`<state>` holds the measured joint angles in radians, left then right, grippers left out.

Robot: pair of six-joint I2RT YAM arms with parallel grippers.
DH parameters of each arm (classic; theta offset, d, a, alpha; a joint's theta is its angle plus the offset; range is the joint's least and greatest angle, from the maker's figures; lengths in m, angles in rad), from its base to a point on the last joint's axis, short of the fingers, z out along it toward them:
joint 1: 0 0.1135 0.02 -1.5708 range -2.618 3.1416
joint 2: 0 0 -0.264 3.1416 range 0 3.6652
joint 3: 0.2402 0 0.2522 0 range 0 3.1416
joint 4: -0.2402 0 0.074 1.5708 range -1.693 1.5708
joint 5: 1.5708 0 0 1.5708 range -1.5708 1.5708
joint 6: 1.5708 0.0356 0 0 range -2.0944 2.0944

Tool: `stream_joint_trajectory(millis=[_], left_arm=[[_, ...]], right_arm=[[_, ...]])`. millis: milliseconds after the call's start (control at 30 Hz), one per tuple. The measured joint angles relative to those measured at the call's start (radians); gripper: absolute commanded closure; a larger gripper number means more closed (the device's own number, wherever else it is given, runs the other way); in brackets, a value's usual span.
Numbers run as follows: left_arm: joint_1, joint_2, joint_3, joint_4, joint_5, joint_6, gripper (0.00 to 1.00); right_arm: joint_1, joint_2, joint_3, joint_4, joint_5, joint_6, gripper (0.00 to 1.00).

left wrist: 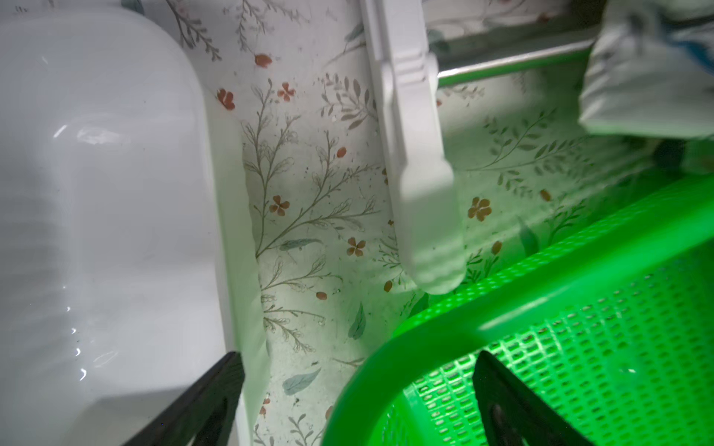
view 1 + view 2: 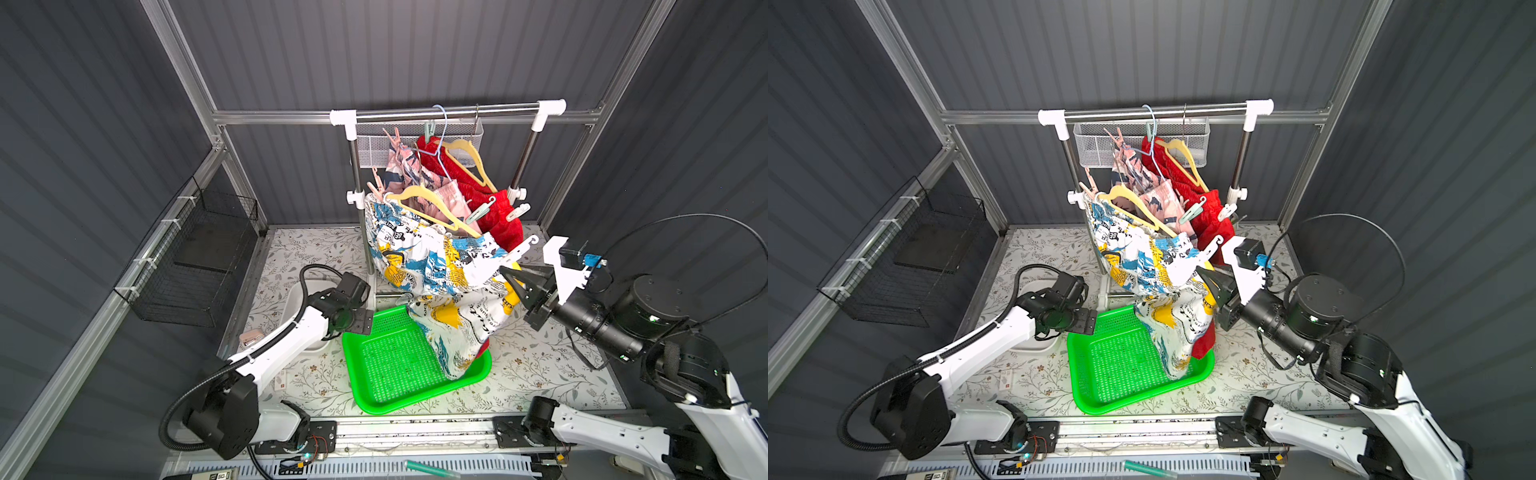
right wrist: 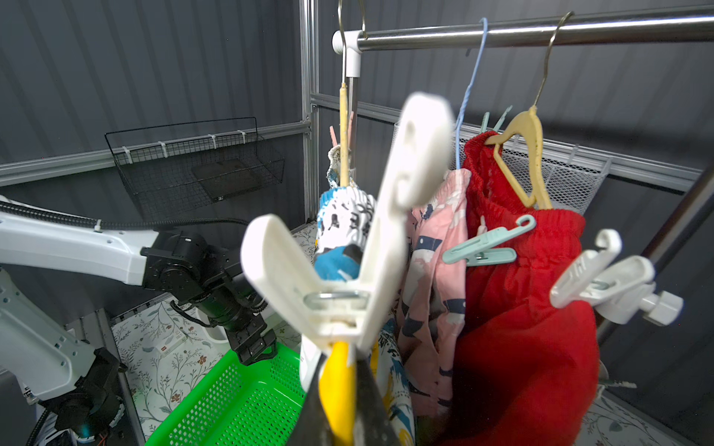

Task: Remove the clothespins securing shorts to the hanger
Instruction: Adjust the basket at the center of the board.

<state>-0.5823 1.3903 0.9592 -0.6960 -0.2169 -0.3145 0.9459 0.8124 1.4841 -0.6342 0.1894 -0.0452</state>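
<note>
- The left hand (image 1: 359,390) is hovering low over the strip between the white tub (image 1: 96,193) and the green basket (image 1: 560,328). Its fingers are standing wide apart and gripping nothing.
- The rack's white foot (image 1: 417,166) is showing just beyond those fingers. I judge the tub is standing there for collecting pegs.
- The basket is sitting on the surface (image 2: 540,374) under the rack, probably for catching freed clothes. The white printed shorts (image 2: 436,266) are trailing into it.
- The right hand (image 2: 508,272) is clamping shut at the clip end of a hooked white clothespin (image 3: 386,239). It is apparently pinching the waistband cloth there and holding that corner out past the yellow hanger (image 2: 432,203).
- Farther back, a mint clothespin (image 3: 483,247) is biting the red shorts (image 3: 521,328), and a second white clothespin (image 3: 602,278) is sitting at their edge.
- Pink clothespins (image 2: 376,185) are gripping the hangers' other ends, below the rail (image 2: 449,111).
</note>
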Motion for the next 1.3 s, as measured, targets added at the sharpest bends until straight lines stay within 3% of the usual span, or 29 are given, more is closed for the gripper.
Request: stream_joint_trajectory(millis=[267, 700, 1033, 1300], left_arm=[[-0.007, 0.077, 0.029, -0.055, -0.114, -0.005, 0.06], [0.014, 0.129, 0.098, -0.068, -0.149, -0.011, 0.03], [0.021, -0.075, 0.093, 0.064, -0.056, 0.008, 0.00], [0.021, -0.119, 0.093, 0.182, 0.044, 0.076, 0.00]], right_arm=[[-0.029, -0.005, 0.000, -0.006, -0.047, 0.000, 1.00], [-0.042, -0.021, -0.008, -0.032, -0.129, 0.000, 1.00], [-0.047, -0.016, 0.019, -0.043, -0.172, -0.001, 1.00], [-0.047, 0.008, 0.141, -0.076, -0.237, -0.001, 1.00]])
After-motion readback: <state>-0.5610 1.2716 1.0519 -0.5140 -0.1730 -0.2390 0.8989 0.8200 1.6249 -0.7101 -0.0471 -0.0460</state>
